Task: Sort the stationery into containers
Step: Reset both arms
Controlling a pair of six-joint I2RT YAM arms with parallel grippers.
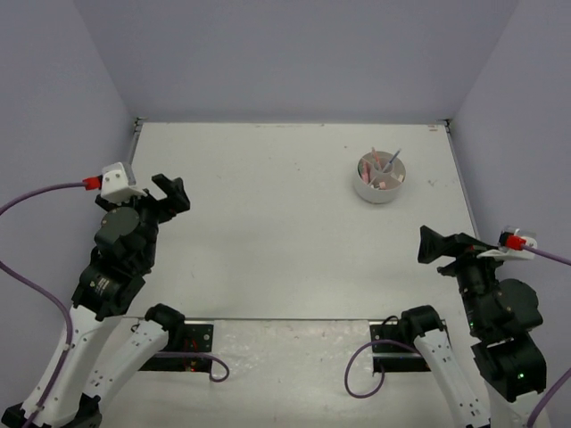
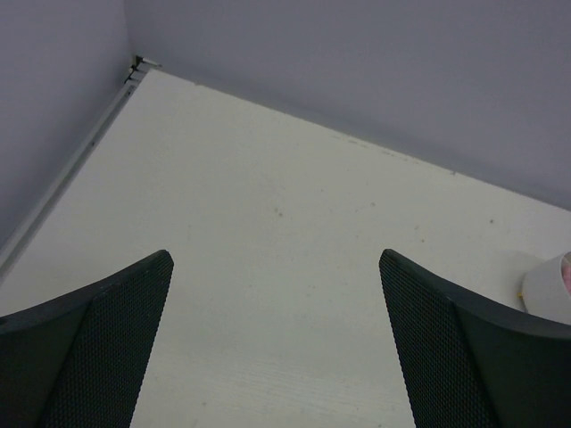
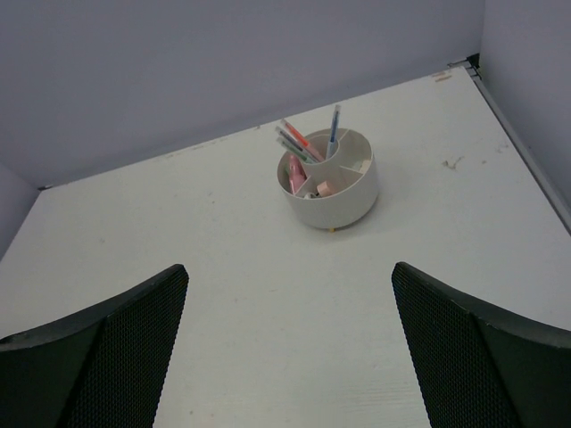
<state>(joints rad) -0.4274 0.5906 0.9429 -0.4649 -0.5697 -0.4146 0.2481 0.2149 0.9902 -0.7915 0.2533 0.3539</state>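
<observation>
Final stage, apparently: stationery (image 3: 334, 129) inside the tub (image 3: 343, 205); left tool (image 2: 275, 254) and right tool (image 3: 287, 267) (both empty) gape wide, well apart from it; probably only parking remains.

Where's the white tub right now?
Top view: the white tub sits far right on the table, ahead of the open right pincer and apart from it, with pens standing inside.
</observation>
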